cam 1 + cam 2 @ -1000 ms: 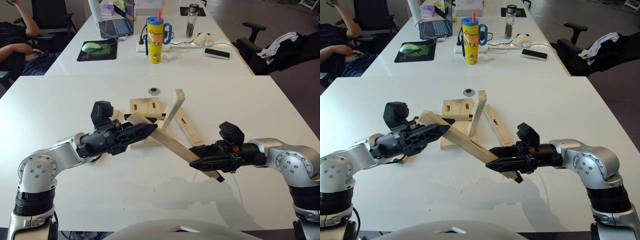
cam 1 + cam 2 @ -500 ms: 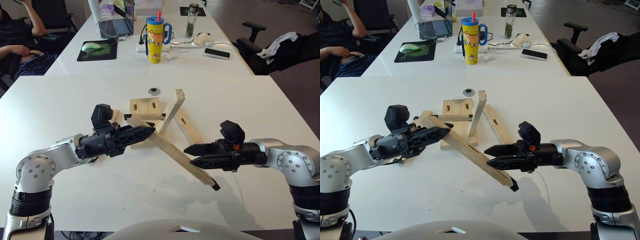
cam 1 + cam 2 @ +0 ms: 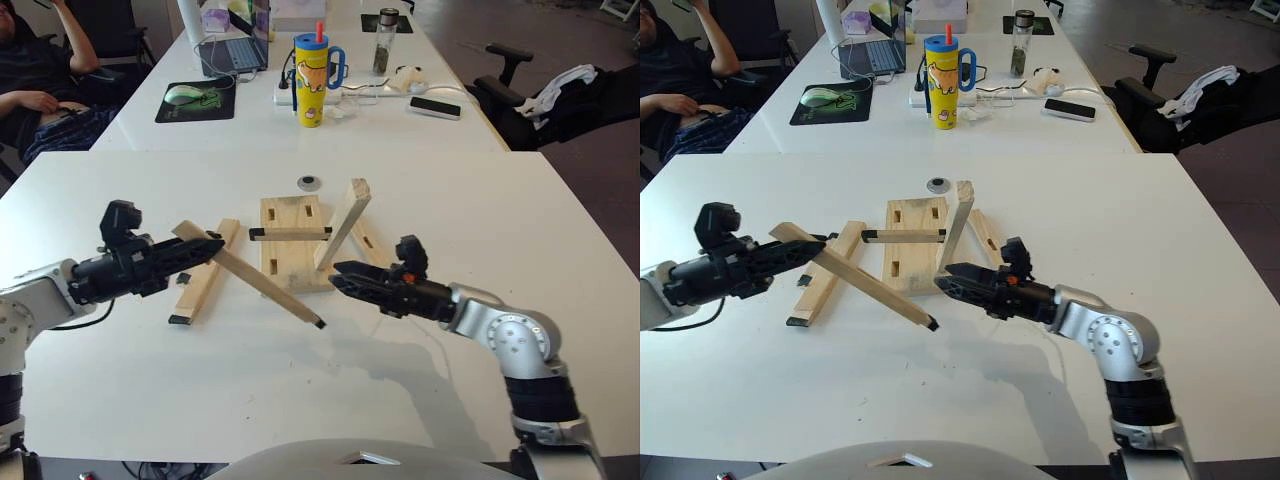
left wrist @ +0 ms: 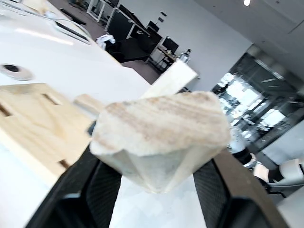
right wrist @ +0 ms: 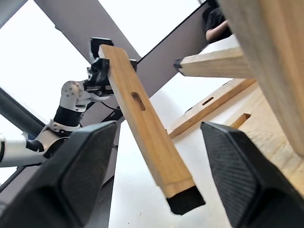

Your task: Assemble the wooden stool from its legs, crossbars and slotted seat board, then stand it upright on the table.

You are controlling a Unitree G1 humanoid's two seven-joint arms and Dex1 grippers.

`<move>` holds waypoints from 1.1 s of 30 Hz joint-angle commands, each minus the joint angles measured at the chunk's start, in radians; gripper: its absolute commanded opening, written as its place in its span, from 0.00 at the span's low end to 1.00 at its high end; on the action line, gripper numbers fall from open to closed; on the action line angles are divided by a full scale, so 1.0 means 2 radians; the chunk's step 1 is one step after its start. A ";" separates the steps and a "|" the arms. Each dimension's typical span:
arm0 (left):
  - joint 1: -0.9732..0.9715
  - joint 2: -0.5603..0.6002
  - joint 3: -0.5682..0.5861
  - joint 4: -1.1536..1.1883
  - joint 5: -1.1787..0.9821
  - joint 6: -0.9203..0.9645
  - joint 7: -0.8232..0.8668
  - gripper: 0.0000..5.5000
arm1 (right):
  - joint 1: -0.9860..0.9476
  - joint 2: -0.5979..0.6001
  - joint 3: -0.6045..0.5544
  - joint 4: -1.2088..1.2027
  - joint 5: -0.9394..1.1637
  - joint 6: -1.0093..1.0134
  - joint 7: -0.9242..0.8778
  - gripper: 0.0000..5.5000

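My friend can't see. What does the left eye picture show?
The left gripper holds one end of a wooden leg, its black-tipped far end down near the white table. The right gripper points toward the slotted seat board, where another leg leans.

White bench (image 3: pixel 540 210) under the right gripper (image 3: pixel 338 270); past it, a second white bench (image 3: pixel 450 128) with laptop (image 3: pixel 232 50) and yellow tumbler (image 3: pixel 310 85). Black office chair (image 3: pixel 505 75) beyond and to its right, on grey floor (image 3: pixel 610 180). Far off, bright windows (image 4: pixel 237 90) let daylight in.
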 commanded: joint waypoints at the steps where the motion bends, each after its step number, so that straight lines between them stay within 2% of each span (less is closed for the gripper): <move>1: -0.044 0.033 0.005 0.049 0.055 -0.029 -0.051 0.38 | -0.003 0.072 0.037 0.045 -0.061 -0.026 -0.080 0.59; 5: -0.073 0.044 0.007 0.085 0.090 -0.046 -0.082 0.38 | -0.009 0.122 0.037 0.091 -0.101 -0.056 -0.133 0.59; 10: -0.099 0.047 0.012 0.118 0.119 -0.057 -0.111 0.38 | -0.015 0.144 0.022 0.134 -0.142 -0.091 -0.169 0.59; 17: -0.110 0.027 0.033 0.125 0.126 -0.056 -0.108 0.38 | -0.024 0.124 -0.006 0.124 -0.159 -0.090 -0.178 0.59; 24: -0.118 -0.029 0.034 0.076 0.136 -0.081 -0.055 0.38 | -0.022 0.083 0.016 0.107 -0.183 -0.082 -0.143 0.59; 28: -0.121 -0.042 0.023 0.051 0.153 -0.105 -0.051 0.38 | 0.000 0.097 0.031 0.065 -0.179 -0.091 -0.135 0.59; 33: -0.139 -0.054 -0.028 0.045 0.199 -0.142 -0.068 0.38 | 0.015 0.129 0.036 0.057 -0.194 -0.111 -0.155 0.59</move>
